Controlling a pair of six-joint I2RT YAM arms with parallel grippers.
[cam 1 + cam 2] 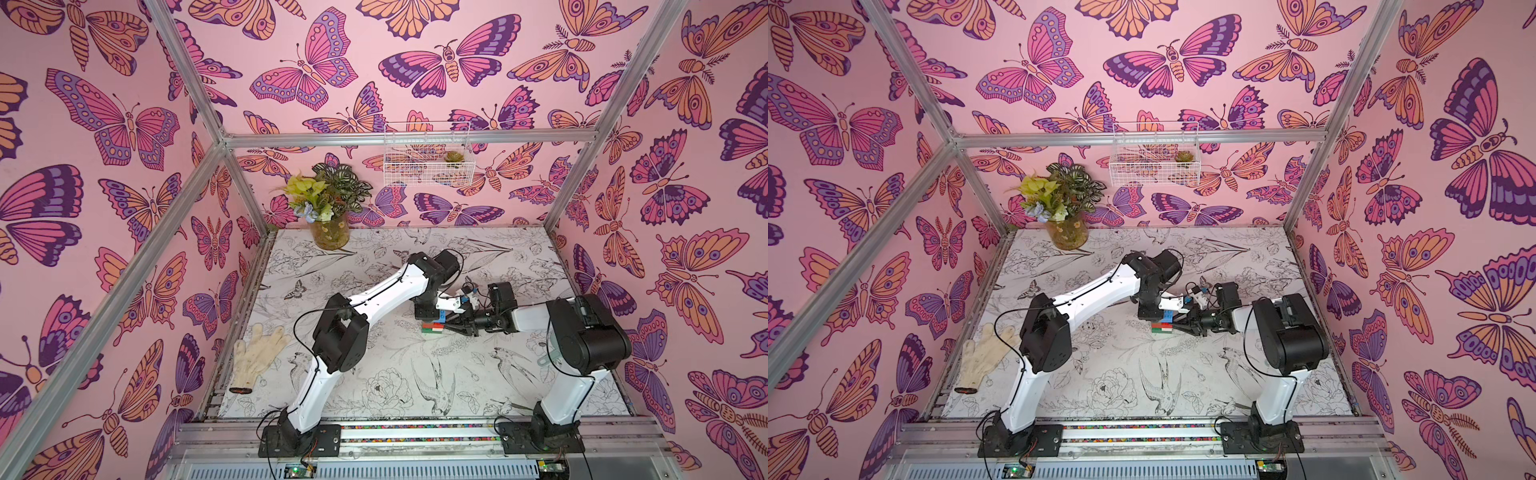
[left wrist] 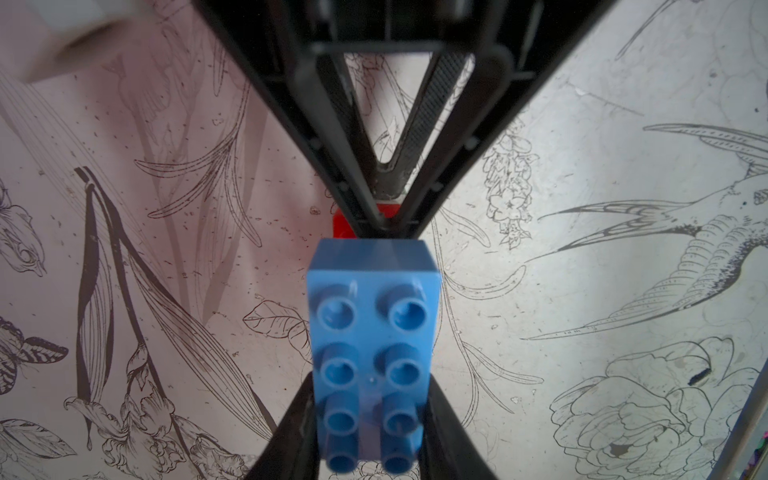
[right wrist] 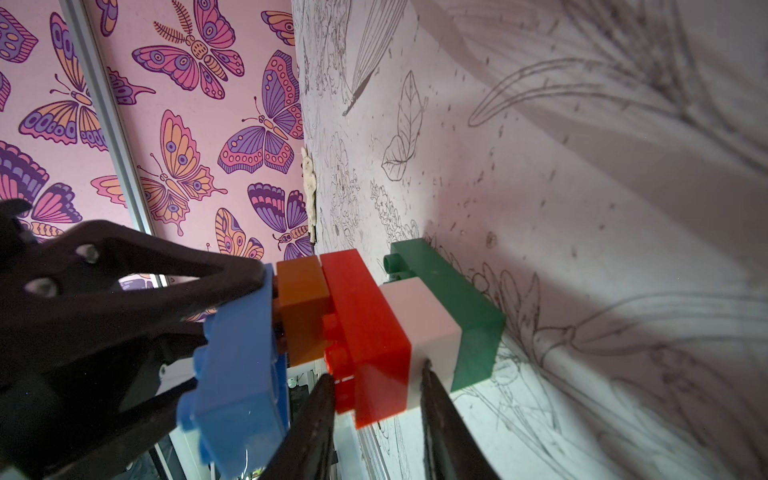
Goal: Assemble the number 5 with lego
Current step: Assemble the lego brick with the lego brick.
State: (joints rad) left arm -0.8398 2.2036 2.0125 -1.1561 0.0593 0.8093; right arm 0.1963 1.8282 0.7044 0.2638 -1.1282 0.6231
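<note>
The blue brick (image 2: 372, 316) is clamped in the closed left pincer (image 2: 368, 415), tilted against the orange brick (image 3: 301, 307) atop the stack (image 1: 432, 327) near the middle of the surface (image 1: 415, 374). From 3 o'clock, the red brick (image 3: 370, 324) is pinched by the narrowly parted right pincer (image 3: 376, 378). The blue brick should be levelled, then pressed straight down with the stack braced.

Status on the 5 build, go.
Left gripper shut on blue brick, pressed against orange brick, looks not fully seated. Right gripper clamps stack at red brick. Glove and vase stand well off.
</note>
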